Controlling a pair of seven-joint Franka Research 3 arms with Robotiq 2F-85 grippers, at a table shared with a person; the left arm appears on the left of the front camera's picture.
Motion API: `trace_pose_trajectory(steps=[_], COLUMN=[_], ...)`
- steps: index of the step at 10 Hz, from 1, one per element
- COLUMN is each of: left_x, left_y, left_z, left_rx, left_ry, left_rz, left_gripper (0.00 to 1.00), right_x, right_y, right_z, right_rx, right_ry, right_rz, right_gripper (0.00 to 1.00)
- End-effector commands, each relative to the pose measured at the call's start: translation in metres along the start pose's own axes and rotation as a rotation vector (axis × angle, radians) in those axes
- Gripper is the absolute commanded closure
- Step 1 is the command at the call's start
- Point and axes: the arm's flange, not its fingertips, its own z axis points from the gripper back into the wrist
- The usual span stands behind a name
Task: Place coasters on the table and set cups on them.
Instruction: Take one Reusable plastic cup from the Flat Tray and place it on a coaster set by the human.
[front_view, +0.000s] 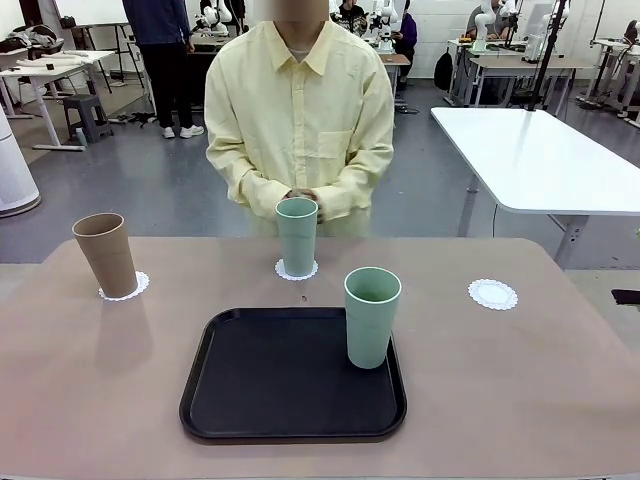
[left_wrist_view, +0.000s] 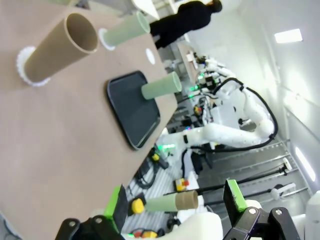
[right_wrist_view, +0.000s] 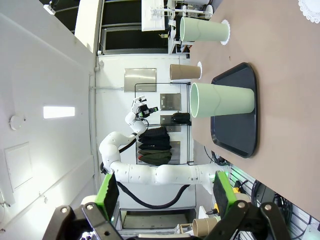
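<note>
On the tan table a brown cup stands on a coaster at the far left. A mint cup stands on a second coaster at the far middle, in front of the person. Another mint cup stands upright on the black tray, at its right side. A third coaster lies bare at the right. My left gripper is open, off the table's side, far from the brown cup. My right gripper is open too, off the table's other side, with the tray's cup well ahead.
The person stands at the far edge with both hands clasped just behind the middle cup. A glossy white table stands behind at the right. Bare tabletop lies around the tray on both sides and along the near edge.
</note>
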Motion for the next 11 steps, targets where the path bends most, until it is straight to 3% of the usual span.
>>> trace_pose_trajectory(steps=[1, 6, 8, 9, 11], left_x=[-0.001, -0.001, -0.001, -0.001, -0.001], left_y=[-0.001, -0.001, -0.001, -0.001, -0.001], left_z=[0.001, 0.001, 0.001, 0.001, 0.001], left_rx=[0.004, 0.004, 0.004, 0.004, 0.004], left_ry=[-0.003, -0.003, -0.003, -0.003, -0.003], left_rz=[0.006, 0.006, 0.006, 0.006, 0.006], left_gripper=[0.0, 0.0, 0.0, 0.0, 0.0], right_x=[0.0, 0.0, 0.016, 0.041, 0.064], right_y=[0.001, 0.0, 0.043, 0.066, 0.082], right_z=[0.0, 0.0, -0.042, -0.074, -0.108], right_rx=[0.013, 0.0, -0.259, -0.37, -0.471], right_ry=[0.001, 0.0, 0.049, 0.151, 0.182], right_rz=[0.01, 0.0, 0.213, 0.256, 0.317], right_gripper=[0.0, 0.0, 0.0, 0.0, 0.0])
